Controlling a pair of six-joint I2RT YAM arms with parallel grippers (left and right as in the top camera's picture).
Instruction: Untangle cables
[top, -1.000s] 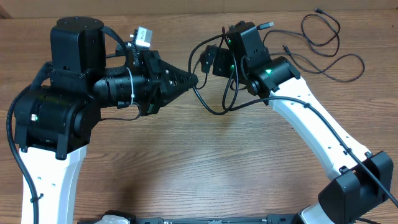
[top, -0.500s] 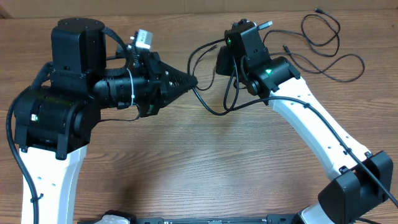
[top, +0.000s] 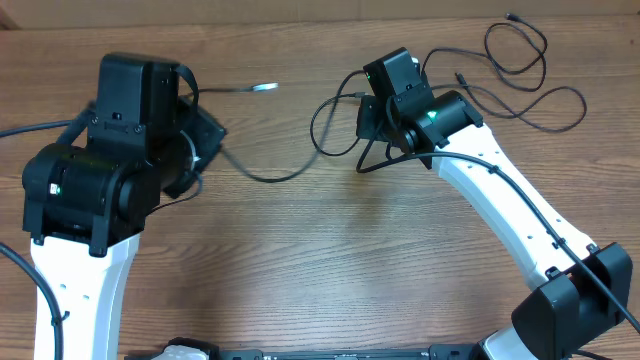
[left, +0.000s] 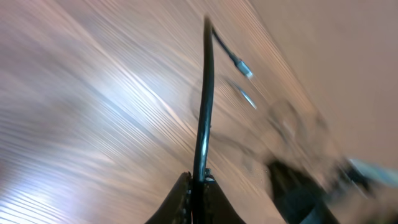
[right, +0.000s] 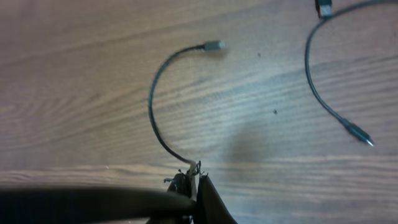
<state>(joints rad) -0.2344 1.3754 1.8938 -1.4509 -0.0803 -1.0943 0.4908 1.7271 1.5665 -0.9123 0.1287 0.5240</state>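
- My left gripper (left: 198, 186) is starting to open on the first cable (left: 204, 106), with a small gap between the jaws.
- In my left wrist view this cable runs from the fingertips straight toward 12 o'clock. It then bends back down toward 5 o'clock and ends in a small silver plug (left: 244, 68) above the wooden table (top: 330, 270).
- That view is smeared, so I cannot say whether the plug touches the wood.
- My right gripper (right: 194, 180) is closed, nipping the second cable (right: 153, 118) at its lower end.
- From my right fingertips this cable arcs out toward 10 o'clock, then curls back toward 1 o'clock. It is held up above the table and ends in its own metal tip (right: 214, 45).
- From above, my left arm sits at the table's 9 o'clock side and my right wrist is near 12 o'clock, well apart from it.
- A thin black cord sags across the wood between the two arms. It may be the trailing part of the first cable.
- The loose cables (top: 582, 98) lie in open loops at the table's 2 o'clock corner, clear of both grippers.
- One of them crosses my right wrist view at 2 o'clock, apart from the second cable.
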